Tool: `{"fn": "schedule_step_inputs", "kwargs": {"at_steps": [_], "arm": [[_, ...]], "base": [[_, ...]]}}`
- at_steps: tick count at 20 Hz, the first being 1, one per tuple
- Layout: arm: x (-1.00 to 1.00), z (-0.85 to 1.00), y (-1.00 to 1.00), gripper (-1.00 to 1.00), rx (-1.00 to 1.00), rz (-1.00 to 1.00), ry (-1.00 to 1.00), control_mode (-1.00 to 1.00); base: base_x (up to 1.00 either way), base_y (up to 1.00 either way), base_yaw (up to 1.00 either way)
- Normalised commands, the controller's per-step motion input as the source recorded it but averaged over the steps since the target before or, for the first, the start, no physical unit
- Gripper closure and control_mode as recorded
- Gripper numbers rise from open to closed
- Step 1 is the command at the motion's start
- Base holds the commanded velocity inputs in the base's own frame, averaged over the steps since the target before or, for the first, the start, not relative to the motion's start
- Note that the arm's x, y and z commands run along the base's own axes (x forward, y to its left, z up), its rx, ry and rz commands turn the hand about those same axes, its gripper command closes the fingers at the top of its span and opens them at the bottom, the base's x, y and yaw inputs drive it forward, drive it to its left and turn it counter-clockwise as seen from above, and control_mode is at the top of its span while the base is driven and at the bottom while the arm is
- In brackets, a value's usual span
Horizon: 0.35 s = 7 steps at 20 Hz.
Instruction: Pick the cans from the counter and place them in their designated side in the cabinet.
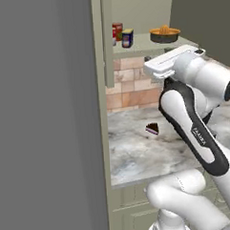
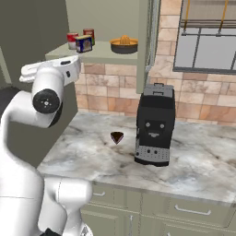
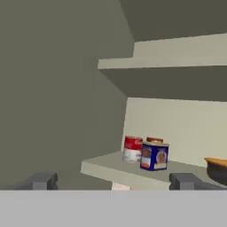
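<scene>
From the left base view, the red cylindrical can with a white label band (image 1: pixel 117 31) and the dark blue can with a yellow top (image 1: pixel 127 38) stand upright, touching or nearly so, at the left end of the flat shelf (image 1: pixel 142 47) of the pale olive-green wall cabinet (image 1: pixel 100 65), close to its tall narrow door. I judge that this is their designated side, since the dark round bowl holding something orange (image 1: pixel 165 34) has the shelf's other end. My hand is raised level with the shelf. On the grey-white veined marble surface (image 1: pixel 138 154) below I see a dark wedge-shaped cake slice (image 1: pixel 152 129) and no can, so the placing looks finished.

From the right base view, both cans sit together on the shelf, the red one (image 2: pixel 72 40) behind and beside the blue one (image 2: pixel 84 44), with another red-topped cylinder (image 2: pixel 89 34) just behind; I cannot tell what that is. The bowl (image 2: pixel 124 45) is well apart from them. On the surface, the cake slice (image 2: pixel 117 137) lies near a black coffee machine (image 2: pixel 156 124), against a brick-tiled wall with a window at the right.

From the hand view, my gripper (image 3: pixel 116 181) is spread wide and carries nothing: the two dark tips stand far apart, short of the shelf edge. The red can (image 3: pixel 132 148) and blue can (image 3: pixel 154 155) stand between them, farther off, on the shelf, with a second shelf above.
</scene>
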Motion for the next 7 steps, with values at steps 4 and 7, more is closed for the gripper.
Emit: {"fn": "schedule_step_inputs", "kwargs": {"at_steps": [4, 7], "arm": [[-0.85, -0.14, 0.01, -1.00, -0.21, 0.09, 0.11, -1.00], [-0.74, -0.20, 0.03, -1.00, -0.26, 0.13, 0.20, -1.00]], "base": [[0.00, 0.00, 0.00], [0.00, 0.00, 0.00]]}}
